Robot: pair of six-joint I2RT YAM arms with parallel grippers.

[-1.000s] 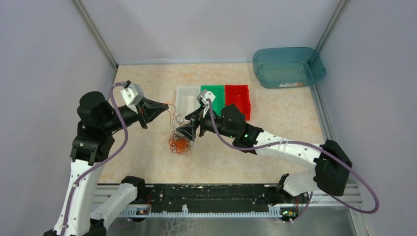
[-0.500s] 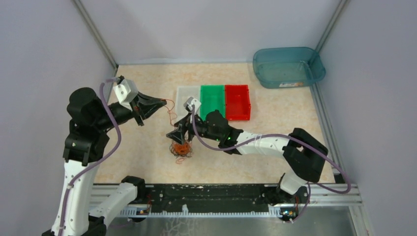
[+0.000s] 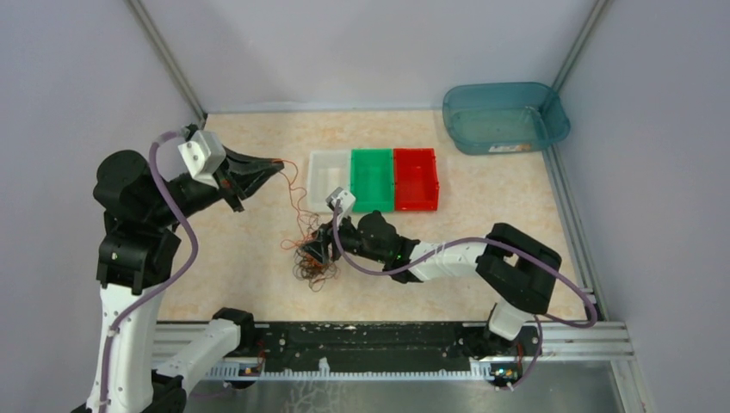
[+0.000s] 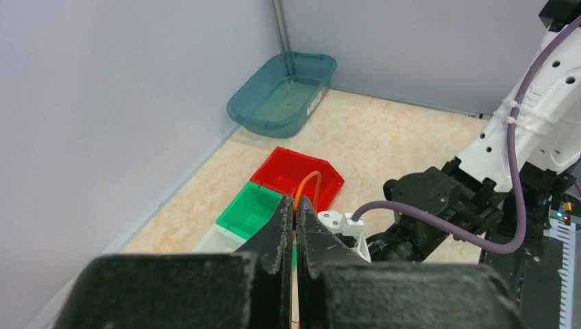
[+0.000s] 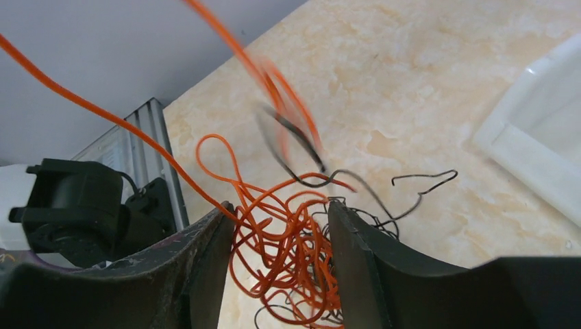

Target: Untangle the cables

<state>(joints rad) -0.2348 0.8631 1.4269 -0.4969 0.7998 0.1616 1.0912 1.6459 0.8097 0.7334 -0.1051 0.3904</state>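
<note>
Barely begun: left hand (image 4: 295, 205) clenched on one orange strand (image 4: 306, 184); cables (image 3: 312, 258) mostly knotted on the tabletop (image 3: 482, 232), 7 o'clock of the white bin (image 3: 327, 170), right hand (image 5: 281, 216) unclenched astride them.

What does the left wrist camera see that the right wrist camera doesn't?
Only the left wrist view shows the teal tub, red bin, green bin, and the left end effector shut on an orange cable. Only the right wrist view shows the cable tangle inside the open right end effector. Both show the beige table and white bin.
</note>
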